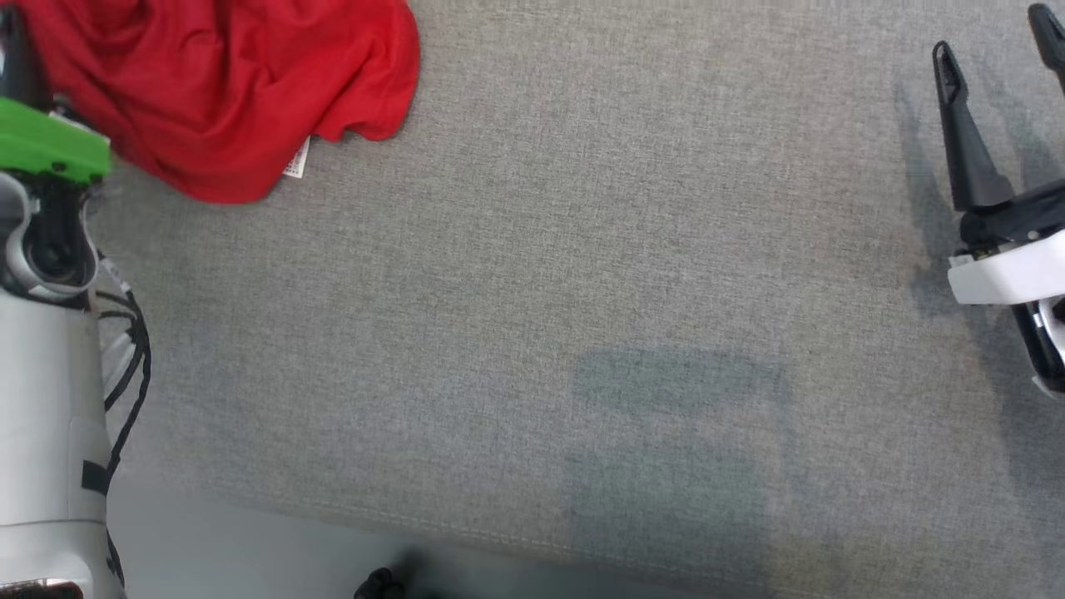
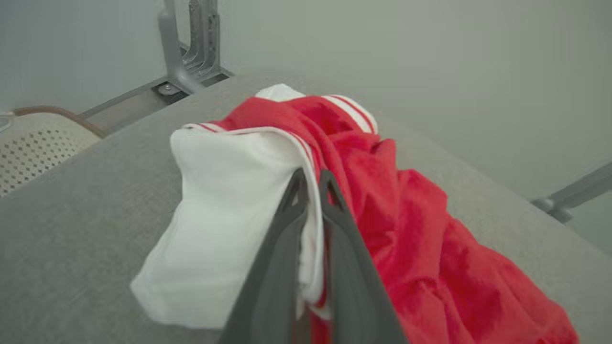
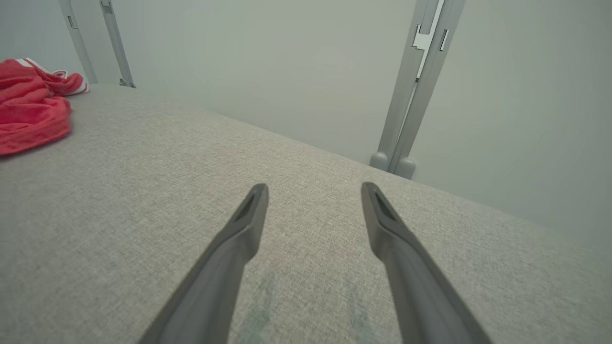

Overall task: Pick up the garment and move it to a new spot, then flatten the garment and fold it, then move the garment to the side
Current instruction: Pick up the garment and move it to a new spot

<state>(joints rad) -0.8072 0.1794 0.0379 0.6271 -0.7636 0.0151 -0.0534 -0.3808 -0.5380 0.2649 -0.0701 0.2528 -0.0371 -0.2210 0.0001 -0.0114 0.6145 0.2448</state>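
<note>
the left gripper [image 2: 313, 179] has its two long dark fingers squeezed shut on the soft white sleeve edge of the garment [image 2: 430, 239]. the rest of the garment is a crumpled red heap with striped trim. it lies at the far left of the table [image 1: 532, 291], which has a rough grey woven cover. the right gripper [image 3: 313, 191] is wide open and holds nothing, well apart from the garment. smooth grey metal posts [image 3: 416, 86] stand behind.

Left gripper [image 2: 313, 180] pinched on the garment [image 2: 430, 248]; right gripper [image 3: 314, 188] spread wide, fingers apart
</note>
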